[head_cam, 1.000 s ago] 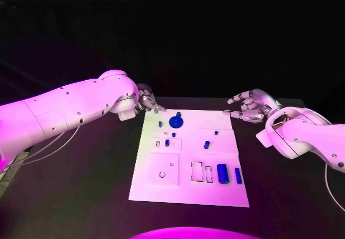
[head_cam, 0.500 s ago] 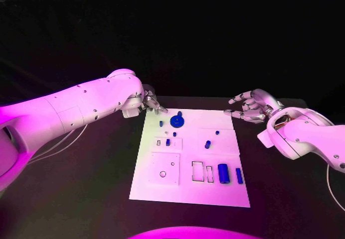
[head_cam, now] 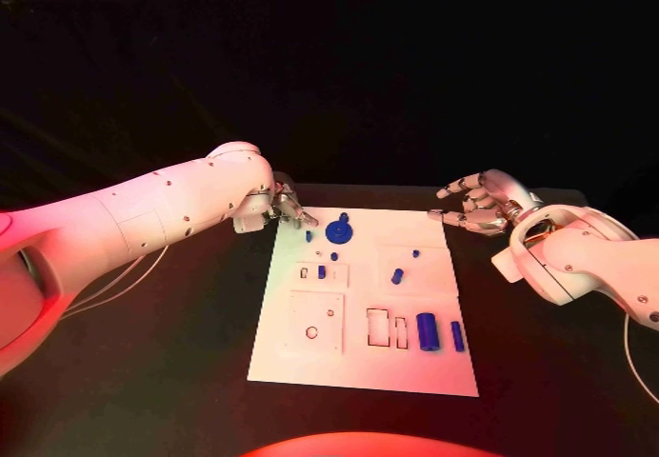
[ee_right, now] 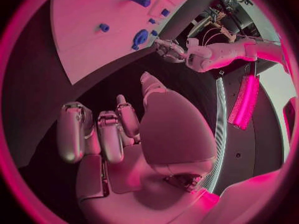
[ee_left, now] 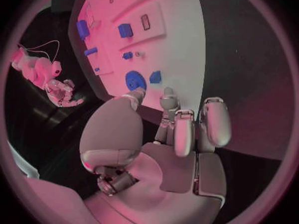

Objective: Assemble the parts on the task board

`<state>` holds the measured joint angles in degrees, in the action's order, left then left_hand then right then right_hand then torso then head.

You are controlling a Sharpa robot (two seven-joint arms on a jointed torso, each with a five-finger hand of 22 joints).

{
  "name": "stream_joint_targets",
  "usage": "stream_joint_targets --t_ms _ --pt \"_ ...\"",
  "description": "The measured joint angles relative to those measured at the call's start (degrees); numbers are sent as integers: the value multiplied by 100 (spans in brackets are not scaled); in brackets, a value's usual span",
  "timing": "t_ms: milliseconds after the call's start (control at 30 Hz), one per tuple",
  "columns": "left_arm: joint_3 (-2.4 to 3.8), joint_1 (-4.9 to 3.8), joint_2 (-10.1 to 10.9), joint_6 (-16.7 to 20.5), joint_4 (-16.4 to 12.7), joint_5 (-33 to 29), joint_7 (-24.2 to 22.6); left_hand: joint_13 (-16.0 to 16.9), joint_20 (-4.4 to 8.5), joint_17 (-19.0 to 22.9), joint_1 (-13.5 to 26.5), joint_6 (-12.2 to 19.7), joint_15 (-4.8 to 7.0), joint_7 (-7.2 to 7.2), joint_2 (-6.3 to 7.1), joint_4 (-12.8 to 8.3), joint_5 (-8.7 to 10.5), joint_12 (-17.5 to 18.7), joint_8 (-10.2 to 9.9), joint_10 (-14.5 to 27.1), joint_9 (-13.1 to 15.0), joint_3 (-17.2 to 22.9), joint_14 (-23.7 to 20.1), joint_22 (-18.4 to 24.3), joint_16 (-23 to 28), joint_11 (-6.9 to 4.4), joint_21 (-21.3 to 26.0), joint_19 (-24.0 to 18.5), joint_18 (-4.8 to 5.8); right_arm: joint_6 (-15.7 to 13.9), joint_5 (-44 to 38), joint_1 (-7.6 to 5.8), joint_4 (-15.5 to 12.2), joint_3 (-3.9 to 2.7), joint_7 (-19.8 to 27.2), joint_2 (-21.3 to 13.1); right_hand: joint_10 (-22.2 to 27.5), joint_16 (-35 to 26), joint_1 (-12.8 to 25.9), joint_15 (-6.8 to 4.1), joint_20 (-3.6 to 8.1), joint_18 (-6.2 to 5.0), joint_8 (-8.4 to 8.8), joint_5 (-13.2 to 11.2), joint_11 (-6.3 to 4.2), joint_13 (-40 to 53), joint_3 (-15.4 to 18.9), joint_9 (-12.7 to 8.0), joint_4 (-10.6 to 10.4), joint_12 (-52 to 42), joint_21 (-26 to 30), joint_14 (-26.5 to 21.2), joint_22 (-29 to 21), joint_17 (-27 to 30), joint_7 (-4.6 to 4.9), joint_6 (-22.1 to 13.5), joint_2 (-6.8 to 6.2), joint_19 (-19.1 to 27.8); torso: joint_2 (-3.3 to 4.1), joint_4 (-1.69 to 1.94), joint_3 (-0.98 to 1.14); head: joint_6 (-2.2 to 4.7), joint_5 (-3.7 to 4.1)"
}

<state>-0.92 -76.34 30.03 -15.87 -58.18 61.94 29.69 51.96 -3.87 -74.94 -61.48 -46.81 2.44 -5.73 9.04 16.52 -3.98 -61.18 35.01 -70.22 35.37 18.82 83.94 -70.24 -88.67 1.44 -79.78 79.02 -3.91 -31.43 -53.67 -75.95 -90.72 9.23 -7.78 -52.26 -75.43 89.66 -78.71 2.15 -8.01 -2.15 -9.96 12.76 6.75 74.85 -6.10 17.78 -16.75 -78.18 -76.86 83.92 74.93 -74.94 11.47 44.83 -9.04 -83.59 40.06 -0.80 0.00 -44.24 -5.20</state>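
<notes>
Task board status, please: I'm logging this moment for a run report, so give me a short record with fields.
task board: white plate in the middle of the black table
parts: blue round piece near the far edge; blue cylinder toward the near right
left hand: at the board's far left corner, holding nothing
right hand: off the far right corner, fingers apart, holding nothing

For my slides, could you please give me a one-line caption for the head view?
Both hands empty: left hand at the task board's far-left corner near the blue round part, right hand open off its far-right side.
</notes>
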Motion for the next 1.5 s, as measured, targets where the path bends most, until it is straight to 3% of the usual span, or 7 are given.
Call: stream_joint_targets --t_ms 400,800,1100,1200,1400,1500 --pt "-19 70 -62 -55 101 -118 0 20 0 1 0 -73 0 30 0 -1 0 -23 0 0 0 -1 0 -30 0 0 0 0 0 -27 0 0 -4 0 8 13 0 0 0 0 0 0 0 0 0 0 0 0 0 0 0 0 -1 1 0 0 0 0 0 -5 -3 4 -18" --pt "-25 108 -84 -55 103 -249 -6 10 0 1 -244 -196 0 52 -190 -7 0 -67 0 12 1 17 0 -58 0 -12 0 0 0 -33 1 0 -4 0 10 21 0 0 0 0 0 0 0 23 0 8 0 0 0 0 0 0 -1 1 0 0 0 0 2 -4 -3 -22 9" --pt "-25 110 -84 -47 106 -325 -9 -79 2 1 -722 -267 1 124 -334 -81 0 -68 47 38 3 371 0 -59 0 -65 0 3 0 -33 1 0 0 0 11 25 0 0 0 0 0 0 0 45 0 8 0 1 0 0 0 0 -2 2 0 0 0 0 0 -4 -1 -31 4" --pt "-25 110 -84 -37 106 -363 -13 -130 22 2 -950 -310 64 166 -376 -154 0 -33 149 59 57 603 1 -62 0 -105 0 19 0 -33 1 0 1 0 11 27 0 0 0 0 0 0 0 45 0 8 0 1 0 0 0 0 -2 2 0 0 0 0 -1 -4 -1 -32 3" --pt "-25 110 -78 -27 103 -476 -24 -268 83 2 -1207 -249 105 197 -302 -411 35 62 356 49 198 1349 1 -93 -12 -155 0 20 0 -32 2 0 3 0 12 29 0 0 0 0 0 0 0 45 0 7 0 1 0 0 0 0 -2 3 0 0 0 0 -1 -5 -1 -31 14" --pt "-26 112 -71 -27 98 -533 -30 -276 83 2 -1240 -225 105 185 -275 -330 46 62 462 8 198 1430 1 -108 -22 -196 0 20 1 -32 2 0 5 0 12 30 0 0 0 0 0 0 0 45 0 7 0 1 0 0 0 0 -2 3 0 0 0 0 -1 -5 -1 -38 14"
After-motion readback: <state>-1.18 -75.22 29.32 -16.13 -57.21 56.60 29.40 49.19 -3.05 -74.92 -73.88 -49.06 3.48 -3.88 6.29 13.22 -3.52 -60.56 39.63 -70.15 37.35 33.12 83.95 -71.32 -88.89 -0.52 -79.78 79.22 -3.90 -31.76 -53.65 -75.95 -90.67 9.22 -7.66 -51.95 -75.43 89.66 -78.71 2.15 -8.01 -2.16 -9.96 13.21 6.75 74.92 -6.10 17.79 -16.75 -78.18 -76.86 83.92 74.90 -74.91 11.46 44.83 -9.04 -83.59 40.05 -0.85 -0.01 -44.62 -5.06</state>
